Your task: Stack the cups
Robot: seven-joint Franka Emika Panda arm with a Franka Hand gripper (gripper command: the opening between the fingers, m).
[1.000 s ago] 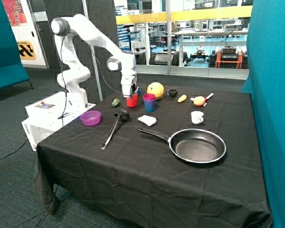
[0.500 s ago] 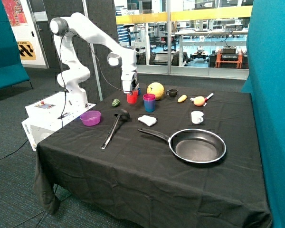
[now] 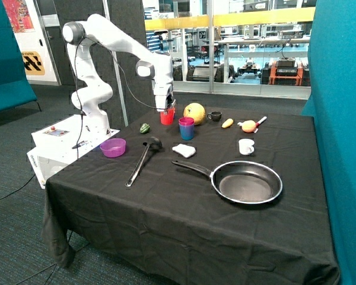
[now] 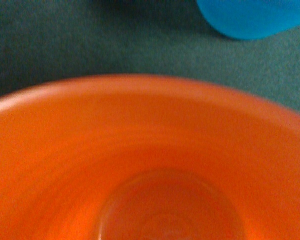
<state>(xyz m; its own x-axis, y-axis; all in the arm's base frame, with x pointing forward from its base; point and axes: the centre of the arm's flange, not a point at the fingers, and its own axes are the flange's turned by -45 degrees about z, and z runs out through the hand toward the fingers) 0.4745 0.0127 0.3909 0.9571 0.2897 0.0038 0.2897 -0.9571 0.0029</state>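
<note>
My gripper (image 3: 167, 109) is shut on the rim of the red cup (image 3: 167, 116) and holds it upright, lifted a little above the black tablecloth. The magenta-pink cup (image 3: 186, 122) sits nested inside the blue cup (image 3: 187, 133), which stands on the table just beside the red cup, toward the yellow fruit. In the wrist view the red cup's inside (image 4: 155, 170) fills most of the picture, and part of the blue cup (image 4: 250, 17) shows beyond its rim.
A yellow round fruit (image 3: 194, 113) and a small black mug (image 3: 215, 116) stand behind the cups. A green item (image 3: 145, 127), a purple bowl (image 3: 113, 147), a black ladle (image 3: 141, 160), a white cloth (image 3: 184, 150), a white mug (image 3: 245, 146) and a frying pan (image 3: 249, 182) lie around.
My gripper has risen with the red cup in it, lifting it off the table. The blue and magenta-pink cups have not moved.
</note>
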